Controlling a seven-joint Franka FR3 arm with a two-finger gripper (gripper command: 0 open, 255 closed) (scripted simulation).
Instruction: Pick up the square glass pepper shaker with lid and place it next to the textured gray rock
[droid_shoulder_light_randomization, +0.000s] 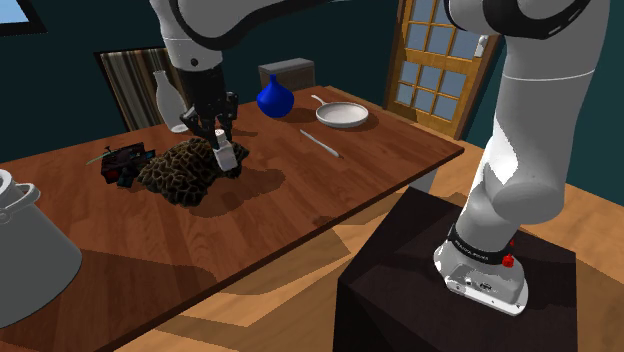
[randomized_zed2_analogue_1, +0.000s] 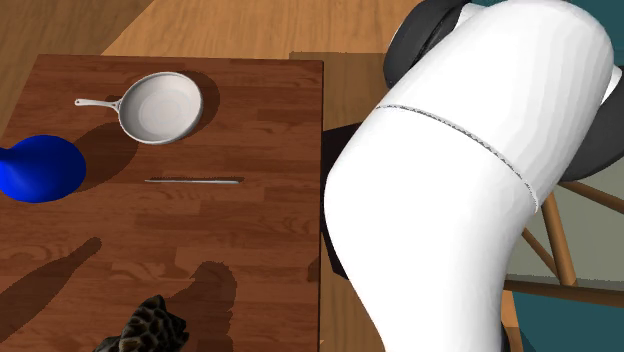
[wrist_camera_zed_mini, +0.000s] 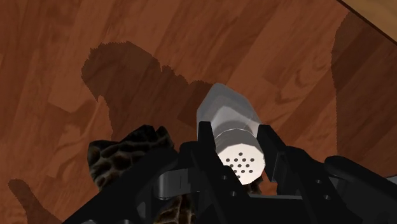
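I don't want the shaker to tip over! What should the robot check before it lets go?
1. Black two-finger gripper clasps the pale square shaker with a holed lid: ok.
2. Shaker right beside the dark, brown-netted bumpy rock: ok.
3. Shaker's base resting on the brown wooden table: cannot tell.
4. Wood under the shaker bare: ok.
5. Slim grey utensil and white frying pan well away: ok.
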